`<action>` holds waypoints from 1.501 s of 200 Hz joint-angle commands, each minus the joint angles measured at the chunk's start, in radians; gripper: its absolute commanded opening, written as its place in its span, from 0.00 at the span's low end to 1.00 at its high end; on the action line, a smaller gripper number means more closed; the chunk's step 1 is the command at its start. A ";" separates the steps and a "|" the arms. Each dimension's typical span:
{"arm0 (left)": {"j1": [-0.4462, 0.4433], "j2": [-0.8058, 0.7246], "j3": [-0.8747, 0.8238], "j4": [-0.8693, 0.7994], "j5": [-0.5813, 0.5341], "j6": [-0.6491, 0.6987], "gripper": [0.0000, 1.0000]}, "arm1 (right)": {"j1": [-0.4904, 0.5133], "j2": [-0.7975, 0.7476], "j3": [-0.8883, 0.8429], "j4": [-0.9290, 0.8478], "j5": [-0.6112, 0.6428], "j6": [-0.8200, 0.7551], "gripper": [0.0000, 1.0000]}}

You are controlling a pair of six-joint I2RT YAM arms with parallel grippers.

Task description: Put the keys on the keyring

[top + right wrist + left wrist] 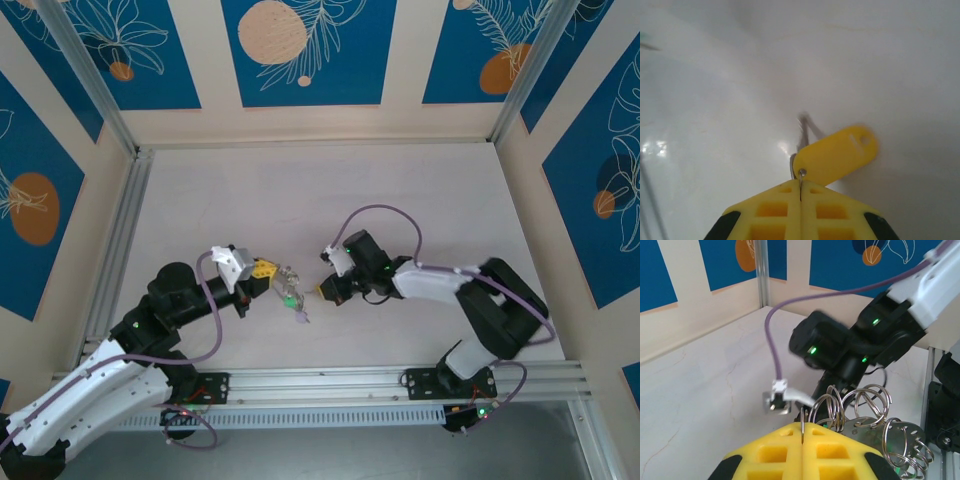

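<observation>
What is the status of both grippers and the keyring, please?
Left gripper shut on the keyring wire. Right gripper shut on a small ring with a yellow tag. Green key by the keyring; attachment unclear.

The place is a robotics lab test cell, not a home or a shop. Two jointed black-and-white arms, the left arm and the right arm, are bolted to a slotted aluminium rail along the near edge of a bare, pale tabletop. Aluminium posts frame the enclosure at its corners. The walls around it carry printed blue panels with white leaf outlines and orange discs, like a staged backdrop. Purple cables loop loose over the arms, and green status lights glow on the black motor housings.
</observation>
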 commanded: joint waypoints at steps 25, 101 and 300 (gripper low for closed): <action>-0.007 0.028 0.083 -0.026 -0.030 0.051 0.00 | 0.032 -0.359 0.067 -0.275 -0.265 -0.133 0.00; -0.037 0.061 0.235 -0.220 0.001 0.156 0.00 | 0.138 -0.511 0.288 -0.528 -0.428 -0.078 0.00; -0.235 0.239 0.303 -0.335 -0.104 0.290 0.00 | 0.002 -0.306 0.632 -0.855 -0.405 -0.116 0.00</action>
